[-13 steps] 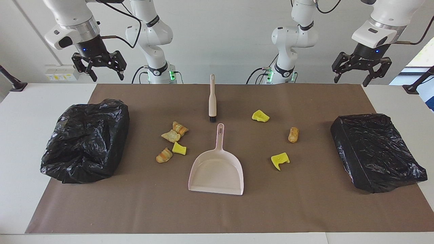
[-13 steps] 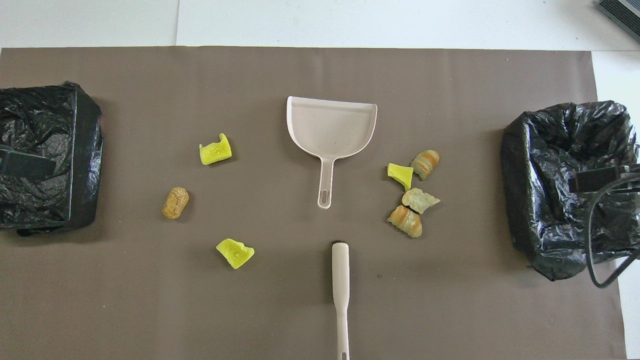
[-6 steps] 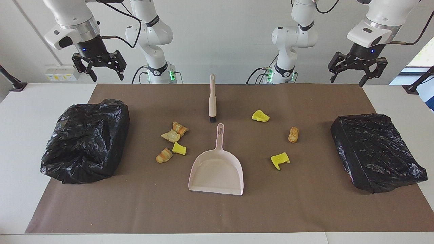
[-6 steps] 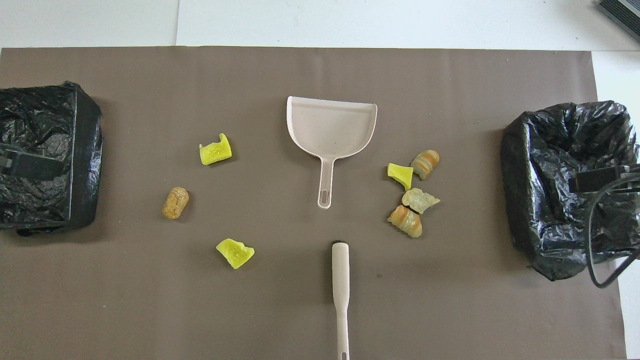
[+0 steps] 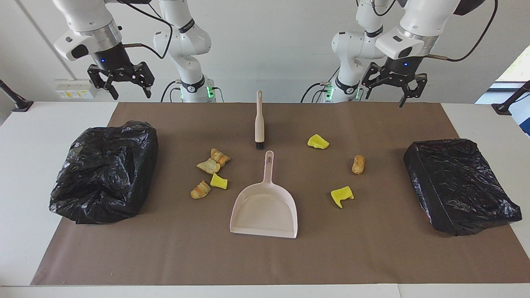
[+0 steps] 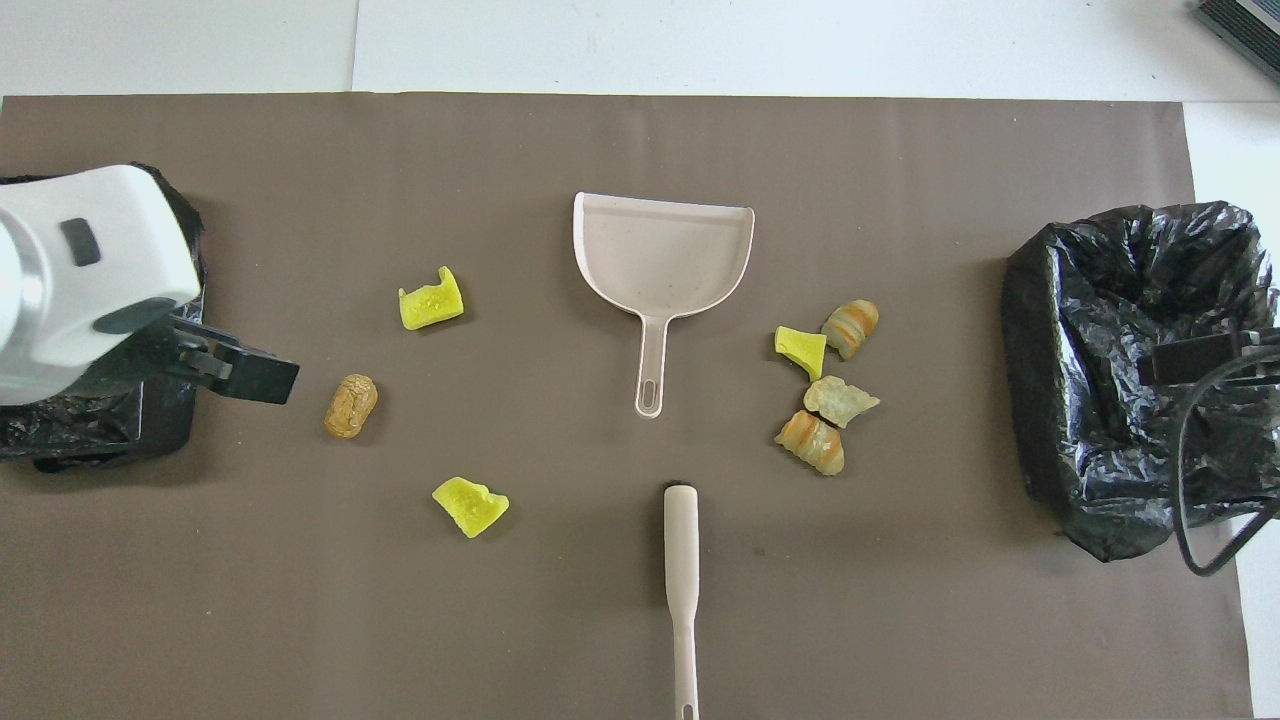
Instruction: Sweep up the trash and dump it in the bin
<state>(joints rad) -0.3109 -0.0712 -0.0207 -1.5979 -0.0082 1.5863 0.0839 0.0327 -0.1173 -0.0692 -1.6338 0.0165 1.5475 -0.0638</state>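
Your left gripper [image 5: 391, 92], upper right of the facing view, hangs jaws spread, empty. Your right gripper [image 5: 121, 82], upper left, waits likewise. Yellow and golden-brown trash bits [image 5: 210, 166] lie mid-frame on the counter [image 5: 165, 256].

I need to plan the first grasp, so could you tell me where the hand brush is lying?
The hand brush lies mid-mat, bristles beside the dustpan handle's tip, nearer to the robots.

You see the left gripper [image 6: 235, 365] only in part from overhead: its white wrist housing covers most of it and much of the black-bagged bin [image 6: 60, 440] below. The brush [image 6: 682, 600] handle runs off the bottom edge of that view. The right gripper [image 6: 1195, 358] shows there only as a dark tip, its cable cut by the edge.
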